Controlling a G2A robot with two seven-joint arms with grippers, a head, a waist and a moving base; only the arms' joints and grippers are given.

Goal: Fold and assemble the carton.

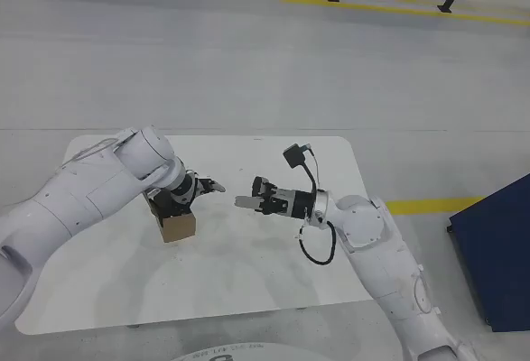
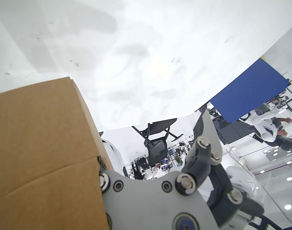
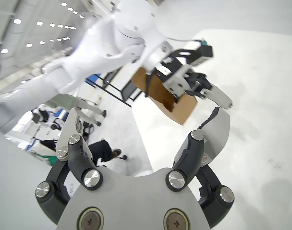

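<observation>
The carton (image 1: 176, 226), light stiff board that likely creases if squeezed, stands on the table (image 1: 246, 280) against the left gripper (image 1: 195, 191), jaws spread, one finger seemingly inside its wall, while the right gripper (image 1: 243, 202) hovers near, jaws likewise spread, so a wall's upper edge looks the best hold.

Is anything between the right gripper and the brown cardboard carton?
Partly: the left gripper sits at the small brown cardboard carton, one white finger jutting toward the open right gripper. Otherwise bare white table.
</observation>
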